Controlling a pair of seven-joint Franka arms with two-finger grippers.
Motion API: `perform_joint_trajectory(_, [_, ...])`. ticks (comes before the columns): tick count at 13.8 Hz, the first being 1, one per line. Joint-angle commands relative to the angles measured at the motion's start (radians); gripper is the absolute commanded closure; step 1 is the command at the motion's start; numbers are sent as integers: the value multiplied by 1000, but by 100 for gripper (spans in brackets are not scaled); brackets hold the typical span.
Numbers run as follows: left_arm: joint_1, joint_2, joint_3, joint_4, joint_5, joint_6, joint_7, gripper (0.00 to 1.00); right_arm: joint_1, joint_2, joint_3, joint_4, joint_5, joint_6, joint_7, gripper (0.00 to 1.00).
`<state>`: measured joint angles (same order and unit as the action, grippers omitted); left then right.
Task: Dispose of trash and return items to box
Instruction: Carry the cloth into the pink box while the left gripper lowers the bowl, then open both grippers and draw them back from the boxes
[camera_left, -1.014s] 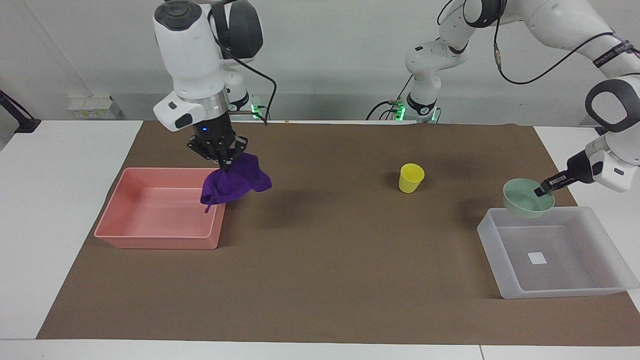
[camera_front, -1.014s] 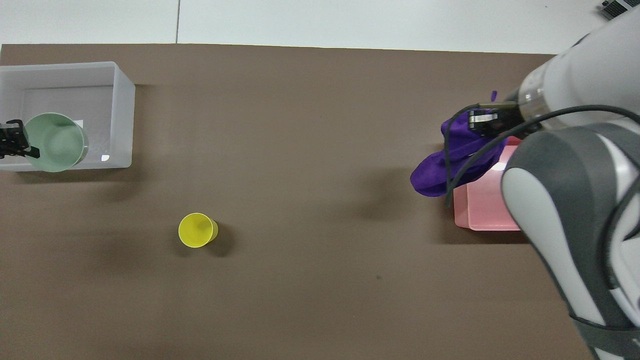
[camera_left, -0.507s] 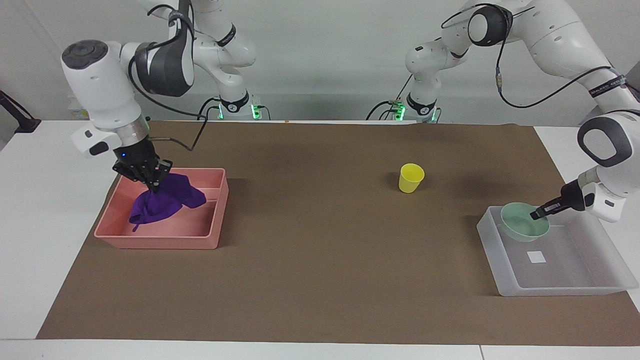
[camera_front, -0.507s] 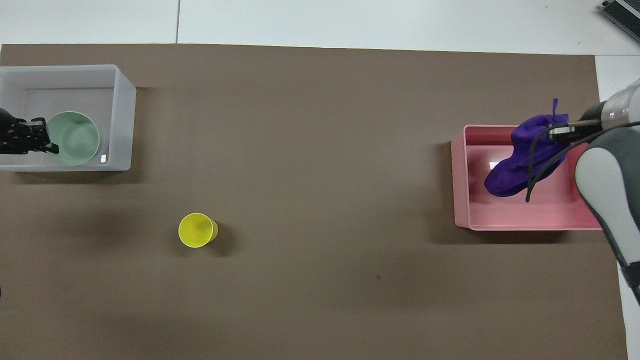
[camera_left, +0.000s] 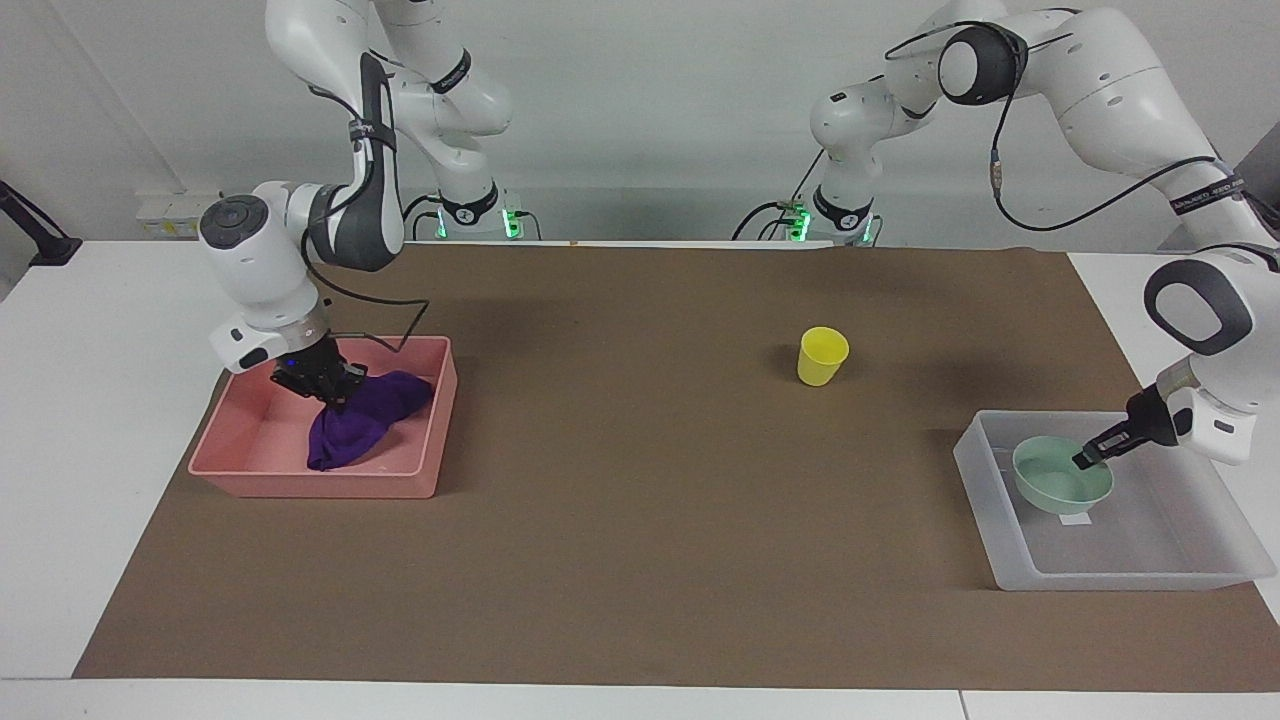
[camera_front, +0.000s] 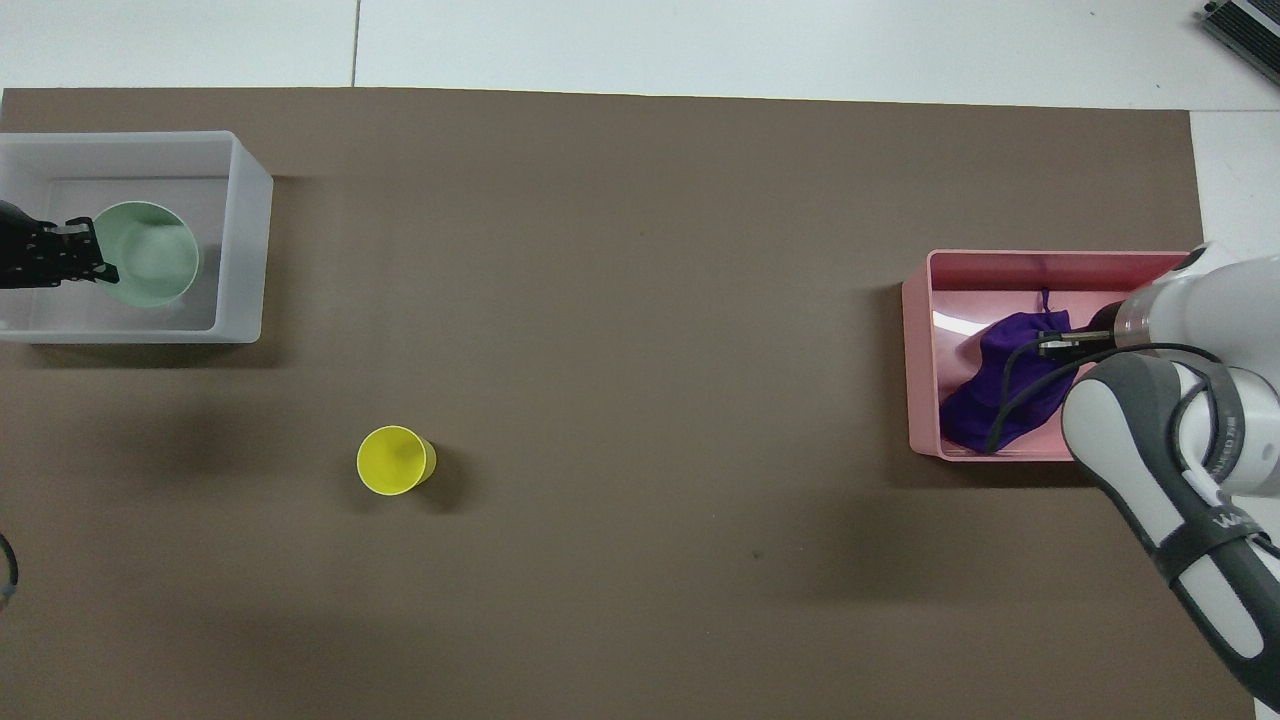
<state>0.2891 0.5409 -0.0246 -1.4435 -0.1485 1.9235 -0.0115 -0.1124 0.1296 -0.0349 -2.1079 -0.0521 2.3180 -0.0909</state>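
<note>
Both arms have dropped over the last second. Right gripper (camera_left: 335, 388) carried the purple cloth (camera_left: 365, 428) from the pink bin's corner to well inside the pink bin (camera_left: 250, 470); now most of the cloth lies on the bin floor, bunched toward the wall at the middle-of-table end. Fingers look pinched on the cloth's top, so it isn't released yet.

Left gripper (camera_left: 1090, 458) took the green bowl (camera_left: 1060, 480) from above the clear box's rim down into the clear box (camera_left: 1120, 578). Bowl is upright, low in the box and over the small white square; can't tell from either view if it's fully seated. Fingers clamp the bowl's rim on the side toward the left arm's end of the table.

Yellow cup (camera_left: 822, 356) hasn't moved: upright on the brown mat, mid-table, nearer the robots than the box, well apart from both containers.

My read: 2 of 3 placements are down to the release. Next is open both grippers and lift clear. Risk: cloth snagging on a finger as the right arm rises, or the bowl tipping if it's let go off-level. Cup is then the only thing left, and the left arm is the closer one.
</note>
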Motion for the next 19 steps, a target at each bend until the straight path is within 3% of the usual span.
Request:
perform_joint_trajectory(1, [8,56,-1,29,-8,44,-5,100,-20,-8,15,-34,1,32,-4,9])
perform_joint_trajectory(2, [8,54,-1,29,-5,57,-11,99,-21,-8,15,-34,1,31,-3,0])
perform_joint_trajectory(3, [16,53,-1,32,-6,57,-8,67,-20,-11,15,-29,1,21,0,0])
perform_joint_trajectory(4, [22,50,-1,32,-6,58,-4,1,-15,-28,15,-24,1,17,6,0])
perform_joint_trajectory(6, [12,37,0,55,-3,54,-10,0,-3,-77,27,9,0,-34,66,0])
perform_joint_trajectory(8, [10,-21,-3,71,-2,-9,-5,0,45,-91,38,102,-2,-171,147,0])
perform_joint_trajectory(13, [-54,-214,-8,17,-2,-374,-18,0,142,-123,43,316,-5,-449,292,0])
perform_joint_trajectory(15, [-85,-333,-12,-94,-2,-461,-25,0,142,-157,47,379,1,-544,284,0])
perform_joint_trajectory(16, [-120,-417,-12,-209,-5,-454,-33,0,140,-162,52,417,1,-605,281,0])
perform_joint_trajectory(19, [-235,-660,-14,-560,-43,-321,-65,0,125,-179,35,535,38,-774,211,0])
